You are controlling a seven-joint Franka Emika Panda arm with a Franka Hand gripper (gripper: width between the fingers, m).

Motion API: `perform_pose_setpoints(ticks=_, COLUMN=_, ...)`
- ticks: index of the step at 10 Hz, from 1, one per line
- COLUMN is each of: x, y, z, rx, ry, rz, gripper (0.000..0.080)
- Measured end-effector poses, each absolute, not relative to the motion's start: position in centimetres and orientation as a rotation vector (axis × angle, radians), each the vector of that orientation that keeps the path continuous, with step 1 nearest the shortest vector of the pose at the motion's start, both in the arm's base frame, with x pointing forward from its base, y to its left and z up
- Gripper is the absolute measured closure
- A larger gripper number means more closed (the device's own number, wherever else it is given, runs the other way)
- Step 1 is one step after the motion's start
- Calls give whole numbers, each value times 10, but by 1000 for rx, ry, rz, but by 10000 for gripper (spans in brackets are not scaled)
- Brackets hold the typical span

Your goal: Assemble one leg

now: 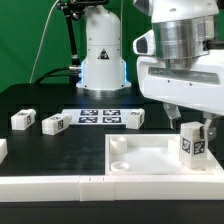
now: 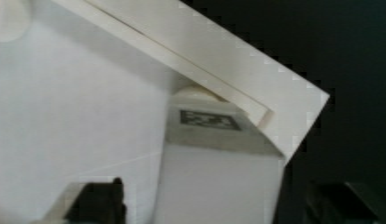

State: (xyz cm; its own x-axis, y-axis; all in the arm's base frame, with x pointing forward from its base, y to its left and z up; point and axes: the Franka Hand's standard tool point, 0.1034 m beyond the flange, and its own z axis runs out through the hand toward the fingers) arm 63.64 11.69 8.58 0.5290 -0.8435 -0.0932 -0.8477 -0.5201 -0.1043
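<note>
A leg (image 1: 192, 142), a small white block with black-and-white tags on more than one face, stands upright in the right corner of the large white tray-like part (image 1: 140, 165). My gripper (image 1: 191, 124) hangs over it with one finger on each side of the leg's top. In the wrist view the leg (image 2: 222, 170) runs down between the fingers (image 2: 97, 200), and a strip of tray shows between the finger and the leg. The jaws stand open and apart from the leg. The corner socket under the leg is hidden.
Four more legs lie on the black table: three at the exterior view's left (image 1: 23, 120) (image 1: 54, 124), one near the middle (image 1: 134, 118). The marker board (image 1: 100, 117) lies behind them. A white rail (image 1: 60, 186) runs along the front edge. The robot base (image 1: 102, 55) stands at the back.
</note>
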Motion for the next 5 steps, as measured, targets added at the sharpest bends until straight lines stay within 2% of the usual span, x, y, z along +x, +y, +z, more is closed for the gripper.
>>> perform_pose_setpoints(ticks=1, x=635, y=119, z=85, rx=-2669, ry=1391, rz=72, gripper=189)
perform_pose_setpoints(ticks=5, x=635, y=124, z=84, rx=-2958, ry=635, rz=7, gripper=151)
